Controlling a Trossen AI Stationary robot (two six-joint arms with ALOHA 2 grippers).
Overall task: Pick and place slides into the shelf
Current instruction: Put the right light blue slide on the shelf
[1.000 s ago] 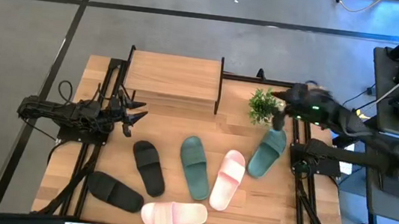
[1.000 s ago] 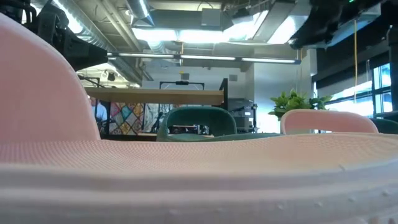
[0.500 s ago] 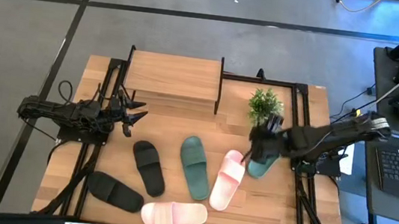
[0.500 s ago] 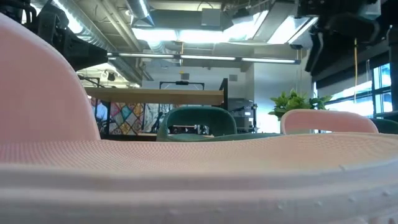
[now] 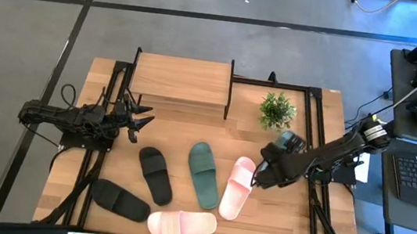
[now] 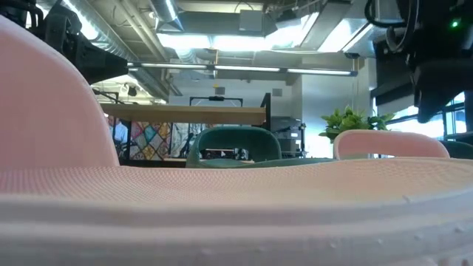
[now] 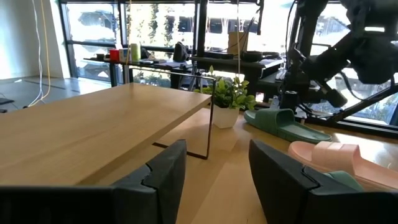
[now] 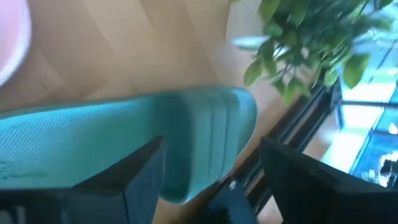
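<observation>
My right gripper (image 5: 267, 171) hangs open low over the dark green slide (image 5: 291, 140) at the table's right, and hides most of it. In the right wrist view the slide (image 8: 124, 137) lies under and between the open fingers (image 8: 211, 149); I cannot tell if they touch it. The other green slide (image 5: 203, 174), two pink slides (image 5: 238, 187) (image 5: 182, 224) and two black slides (image 5: 155, 175) (image 5: 119, 200) lie flat on the table. The shelf (image 5: 181, 81) stands at the far edge. My left gripper (image 5: 142, 122) waits open at the left.
A small potted plant (image 5: 276, 109) stands just beyond the right green slide, close to my right arm. The near pink slide (image 6: 222, 199) fills the low view. The shelf's top board (image 7: 93, 130) is bare. Free table lies between the shelf and the slides.
My right gripper has swung from high up beside the plant toward the table's near edge and down, and now hangs low over the right green slide. The slides have stayed where they were.
</observation>
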